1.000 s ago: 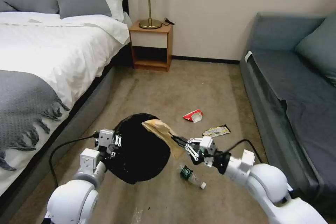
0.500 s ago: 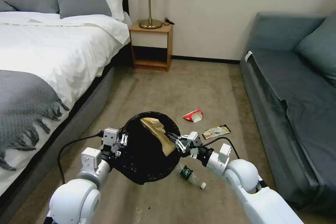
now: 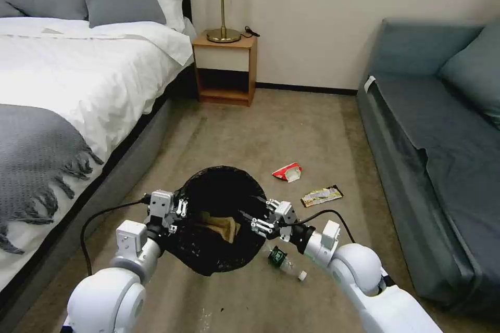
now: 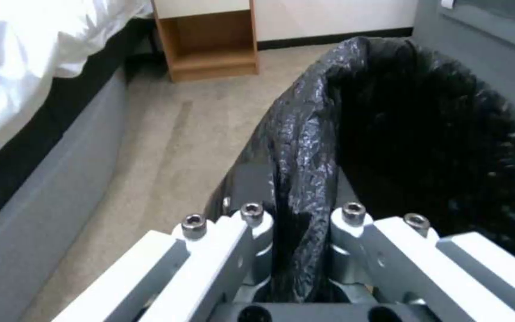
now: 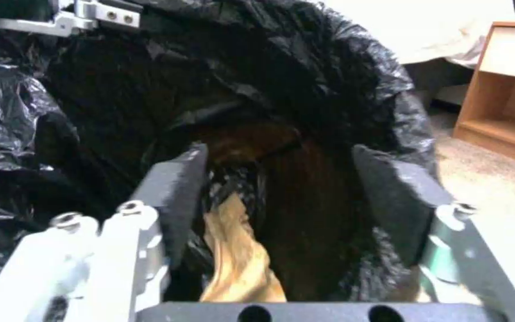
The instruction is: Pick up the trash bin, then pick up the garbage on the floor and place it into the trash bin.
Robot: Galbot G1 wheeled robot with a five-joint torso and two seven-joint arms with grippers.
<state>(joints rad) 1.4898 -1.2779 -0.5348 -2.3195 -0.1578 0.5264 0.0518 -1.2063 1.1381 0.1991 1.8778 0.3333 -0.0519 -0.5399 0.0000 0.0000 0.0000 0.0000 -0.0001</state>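
One piece, the brown paper bag (image 3: 221, 226), lies inside the trash bin (image 3: 221, 187). At the bin's 9 o'clock the left gripper (image 3: 174, 213) pinches its rim; at 3 o'clock the right gripper (image 3: 260, 217) hangs wide open, empty. Next, probably the bottle (image 3: 284, 263) at 5 o'clock; farther off wait the red packet (image 3: 287, 171) and gold wrapper (image 3: 322, 195).

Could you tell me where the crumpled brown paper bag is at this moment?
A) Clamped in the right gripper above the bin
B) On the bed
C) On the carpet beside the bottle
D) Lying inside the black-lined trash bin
D: the crumpled brown paper bag lies down inside the trash bin, while the right gripper stands open over the bin's mouth with nothing between its fingers.
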